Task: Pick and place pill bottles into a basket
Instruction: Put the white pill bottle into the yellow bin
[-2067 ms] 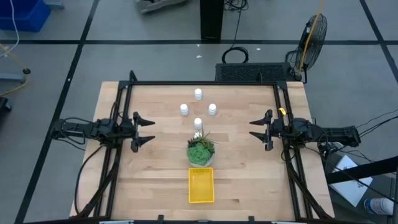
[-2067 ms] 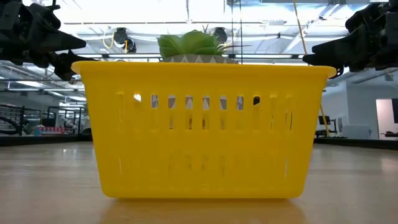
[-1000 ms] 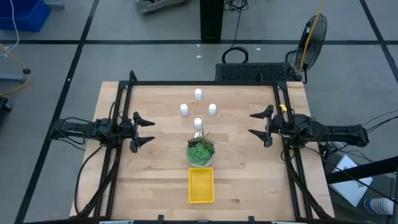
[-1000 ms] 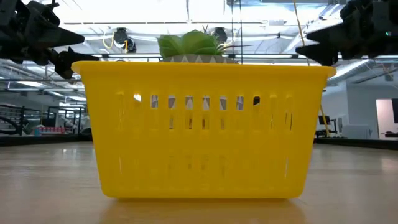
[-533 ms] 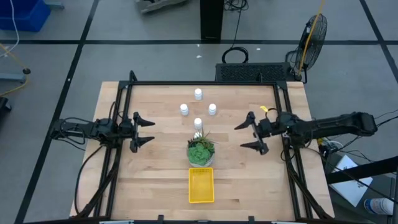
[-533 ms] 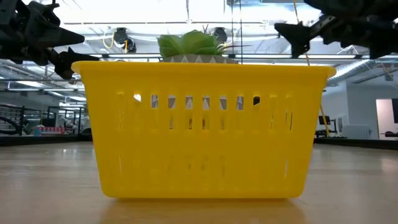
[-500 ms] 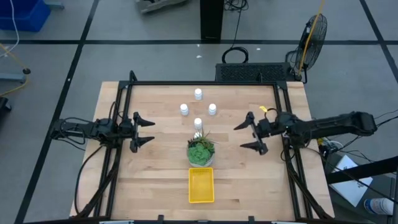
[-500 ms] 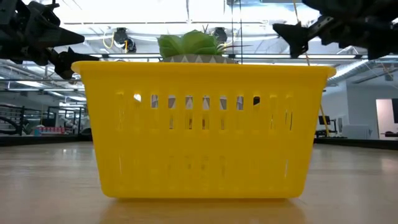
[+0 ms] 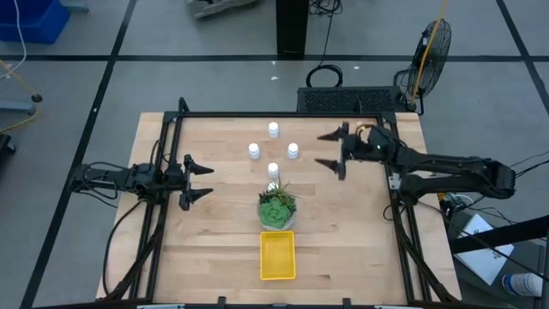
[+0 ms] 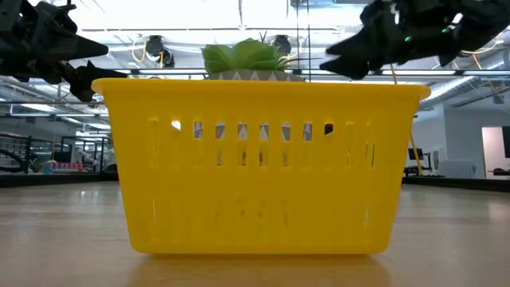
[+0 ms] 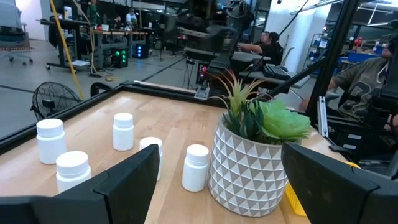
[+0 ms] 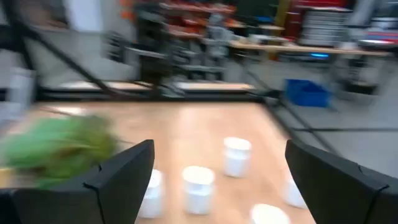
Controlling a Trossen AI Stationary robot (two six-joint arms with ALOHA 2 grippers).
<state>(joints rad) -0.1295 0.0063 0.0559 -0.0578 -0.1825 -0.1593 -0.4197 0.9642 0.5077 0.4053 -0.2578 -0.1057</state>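
Right hand (image 9: 329, 148) spread wide, empty, just beside pill bottles (image 9: 273, 148), far side of plant (image 9: 277, 209) from basket (image 9: 277, 255). Left hand (image 9: 204, 181) likewise open, empty, well apart from plant.

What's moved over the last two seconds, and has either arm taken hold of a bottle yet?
The right end effector swung from the table's right edge toward the pill bottles, open and empty. Nothing grasped yet. The left end effector, five bottles, plant and basket stayed put.
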